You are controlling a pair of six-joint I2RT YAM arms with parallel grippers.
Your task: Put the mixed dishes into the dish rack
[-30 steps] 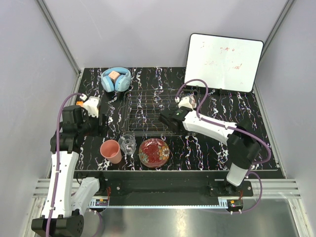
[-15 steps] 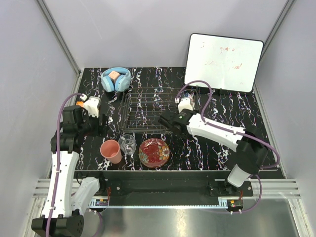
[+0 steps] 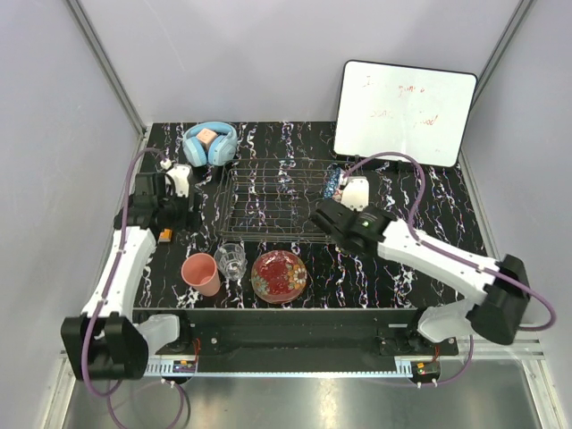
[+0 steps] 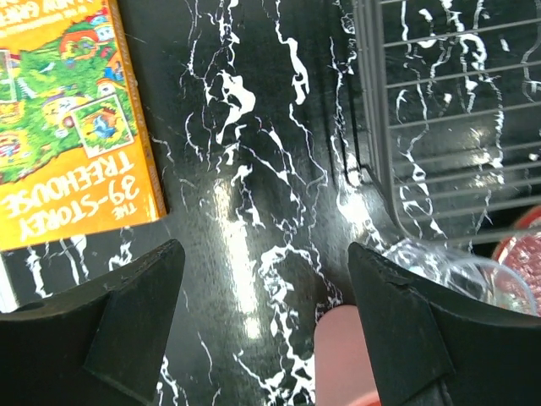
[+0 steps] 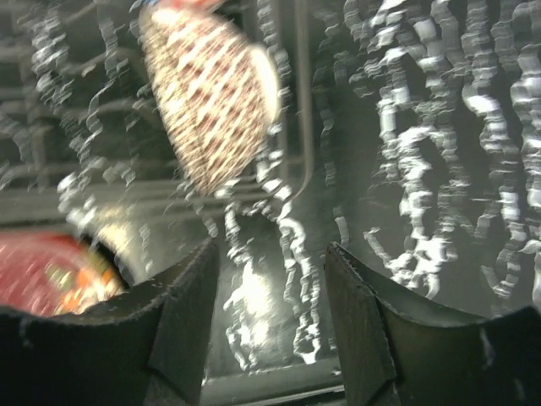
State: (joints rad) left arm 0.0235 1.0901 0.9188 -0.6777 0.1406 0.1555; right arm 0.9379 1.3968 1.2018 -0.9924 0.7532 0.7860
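The dark wire dish rack (image 3: 268,201) stands mid-table and shows at the right of the left wrist view (image 4: 456,110). A cream lattice-patterned bowl (image 5: 215,93) stands on edge at the rack's right end. A blue patterned bowl (image 3: 332,181) is beside it, mostly hidden by my right wrist. The salmon-pink cup (image 3: 201,273), glass tumbler (image 3: 231,259) and red floral plate (image 3: 279,274) stand in front of the rack. My left gripper (image 3: 183,217) is open above the table, with the cup (image 4: 355,355) just ahead of it. My right gripper (image 3: 322,214) is open and empty near the rack's front right corner.
Blue headphones (image 3: 210,143) lie at the back left. A whiteboard (image 3: 404,112) leans at the back right. An orange book (image 4: 68,118) lies left of the rack by my left gripper. The tumbler (image 4: 456,271) and plate (image 4: 524,254) sit close together.
My right arm has risen a little near the rack's front right corner. My left arm has stretched out lower over the table's left side.
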